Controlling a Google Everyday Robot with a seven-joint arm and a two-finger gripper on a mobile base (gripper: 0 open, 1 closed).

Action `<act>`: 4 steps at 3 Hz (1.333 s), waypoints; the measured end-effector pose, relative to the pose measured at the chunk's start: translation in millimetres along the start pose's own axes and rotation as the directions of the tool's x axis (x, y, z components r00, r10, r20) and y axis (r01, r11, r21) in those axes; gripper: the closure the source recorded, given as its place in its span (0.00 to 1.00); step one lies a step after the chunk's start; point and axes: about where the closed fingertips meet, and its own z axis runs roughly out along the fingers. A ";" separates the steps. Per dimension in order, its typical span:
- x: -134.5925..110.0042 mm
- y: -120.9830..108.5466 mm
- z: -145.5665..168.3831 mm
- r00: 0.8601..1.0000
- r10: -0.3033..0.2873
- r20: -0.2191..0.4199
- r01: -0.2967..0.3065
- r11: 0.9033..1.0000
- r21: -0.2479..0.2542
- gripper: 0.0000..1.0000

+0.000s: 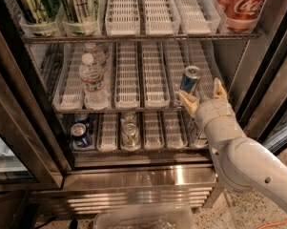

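My gripper (203,93) is at the front of the fridge's middle shelf, on the right, with its cream fingers (187,100) spread open. A blue energy-drink can (189,80) stands upright in the shelf's second lane from the right, just beyond and between the fingers, apart from them. The white arm (238,156) reaches in from the lower right.
Water bottles (91,78) stand on the middle shelf's left. Green cans (33,4) and red cola cans (240,4) fill the top shelf's ends. A blue can (79,133) and a silver can (129,131) sit on the bottom shelf. The open glass door (9,128) is at left.
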 end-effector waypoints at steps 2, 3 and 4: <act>-4.2 8.2 7.3 1.000 0.027 0.013 -0.027 0.999 -0.030 0.30; -5.4 17.3 9.7 0.999 0.033 0.012 -0.032 0.998 -0.055 0.30; -5.7 24.8 11.2 0.999 0.036 0.008 -0.035 0.997 -0.075 0.30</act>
